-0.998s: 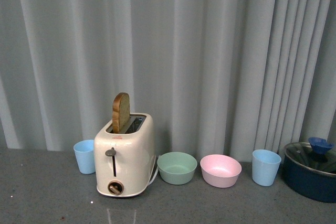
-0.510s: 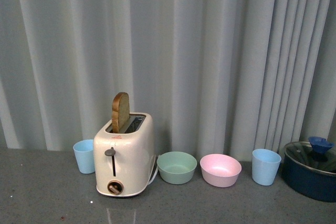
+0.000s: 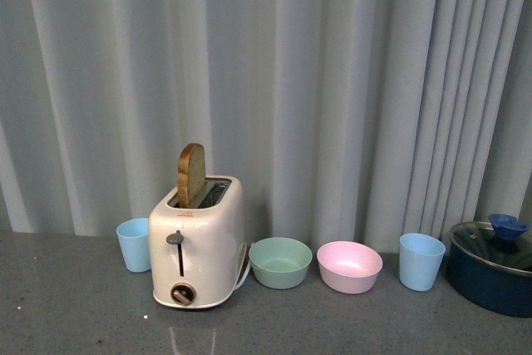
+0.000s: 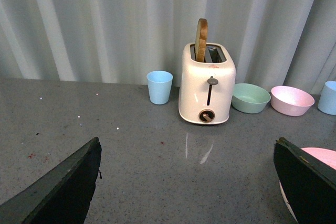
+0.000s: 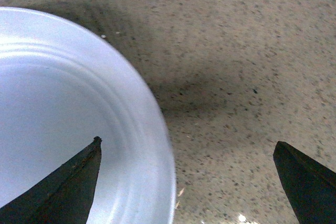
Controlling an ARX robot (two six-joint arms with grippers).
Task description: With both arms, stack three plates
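Observation:
In the right wrist view a light blue plate lies flat on the speckled counter, close under my right gripper. That gripper is open, one finger over the plate's rim and the other over bare counter. In the left wrist view my left gripper is open above the grey counter with nothing between its fingers. A sliver of the pink plate shows just behind one finger. The cream-beige plate is out of view. Neither arm shows in the front view.
Along the curtain stand a cream toaster with a slice of toast, a blue cup, a green bowl, a pink bowl, a second blue cup and a dark blue lidded pot.
The front view has tilted slightly; the objects at the back sit a little higher in the picture. Nothing on the counter has moved.

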